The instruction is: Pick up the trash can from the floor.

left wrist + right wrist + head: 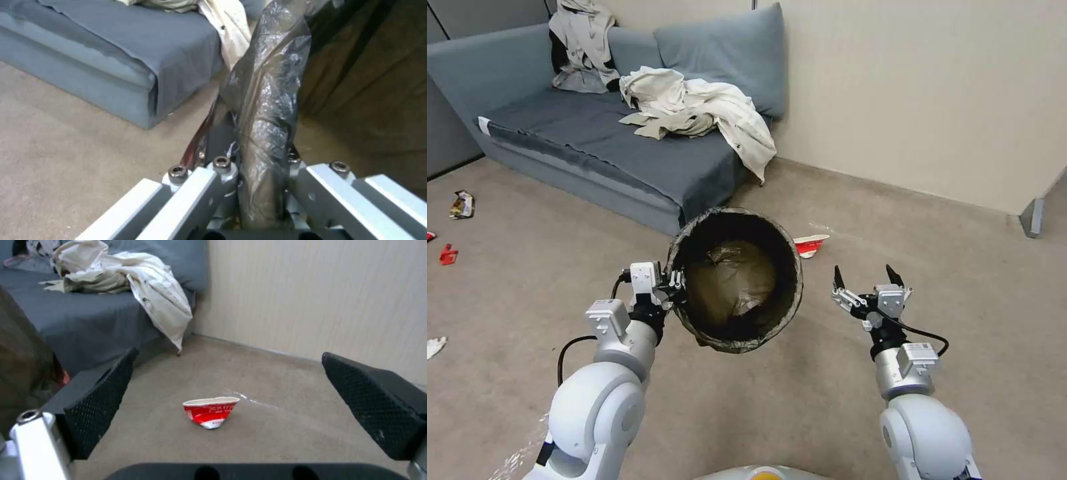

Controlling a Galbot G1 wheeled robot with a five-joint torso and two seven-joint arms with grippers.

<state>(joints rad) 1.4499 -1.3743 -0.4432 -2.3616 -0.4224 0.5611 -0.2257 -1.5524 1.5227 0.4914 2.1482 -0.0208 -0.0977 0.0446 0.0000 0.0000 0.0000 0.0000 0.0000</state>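
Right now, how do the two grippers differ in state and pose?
The left gripper is shut on the trash can's bag-covered rim and holds it above the floor; the right gripper is open and holds nothing. The left sits against the can's side, while the right hangs apart from it, facing a crushed cup on the carpet. Both are raised in front of the robot.

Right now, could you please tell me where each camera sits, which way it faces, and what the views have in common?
Head view: up top, looking down at the floor and sofa; both arms show, left claw clamped on the trash can rim, right claw open.
Left wrist view: along its fingers, gripping the bagged rim.
Right wrist view: between its pads, facing a crushed cup.
Shared: carpet and sofa.
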